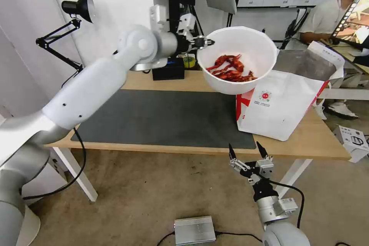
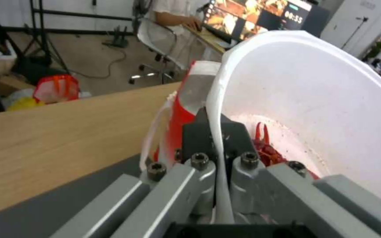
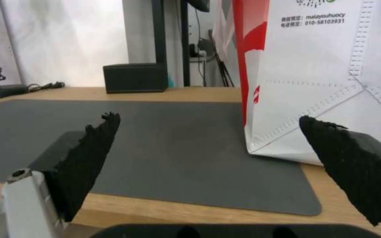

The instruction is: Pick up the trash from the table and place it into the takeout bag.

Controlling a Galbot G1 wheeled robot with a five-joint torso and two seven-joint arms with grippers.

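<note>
Shells, red and heaped, lie in the bottom of the white bowl [image 1: 238, 59], which hangs in the air above the table [image 1: 307, 138], tilted so its inside faces the head camera. The left pincer [image 1: 205, 42] pinches the bowl's near rim, one finger [image 2: 199, 138] outside the wall and the other inside it, the thin white edge running straight between them in the left wrist view. Directly beyond and below the bowl from this pincer stands the takeout bag [image 1: 284, 103], white with a red side panel and a small round logo, its mouth open and the silver foil lining showing; the bowl's far side overlaps the bag's open top in the head view, though whether it touches the bag I cannot tell. The bag's base sits partly on the dark grey mat [image 1: 161, 119] and partly on bare wood. A black box [image 1: 168, 72] rests at the table's far edge, under the left wrist. The right pincer [image 1: 248, 153] hovers just off the table's near edge, pointing at the bag, its black fingertips [image 3: 89, 155] spread wide with nothing between them, the bag's lower corner just ahead of it.
</note>
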